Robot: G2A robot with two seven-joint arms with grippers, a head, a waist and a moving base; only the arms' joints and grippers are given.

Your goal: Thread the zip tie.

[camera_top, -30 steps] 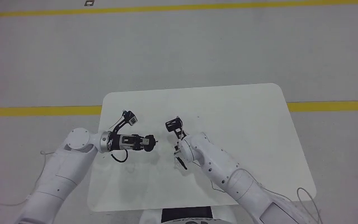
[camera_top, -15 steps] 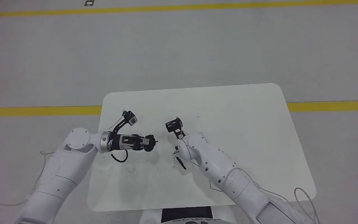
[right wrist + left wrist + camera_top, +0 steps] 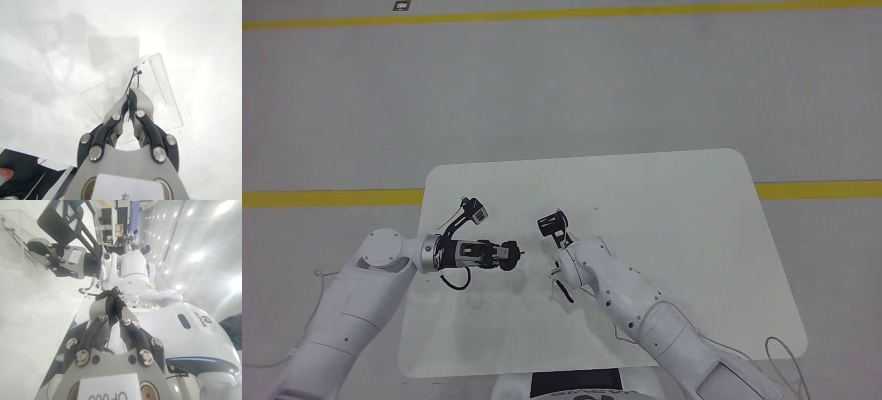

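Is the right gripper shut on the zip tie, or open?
Shut: the right gripper has its jaws closed on the black zip tie.

I am looking down on a white table (image 3: 692, 200) with rounded corners, standing on a pale grey floor (image 3: 562, 90). One yellow line (image 3: 562, 13) is running across that floor well beyond the table, and a second yellow line (image 3: 332, 198) is passing under the table's far half. Through the left wrist camera I am watching rows of round ceiling lights (image 3: 194, 256) glaring over a bright white hall, and far back I am making out a dark monitor (image 3: 113, 212), a blue panel (image 3: 135, 205) and a few pale boxes (image 3: 118, 231).
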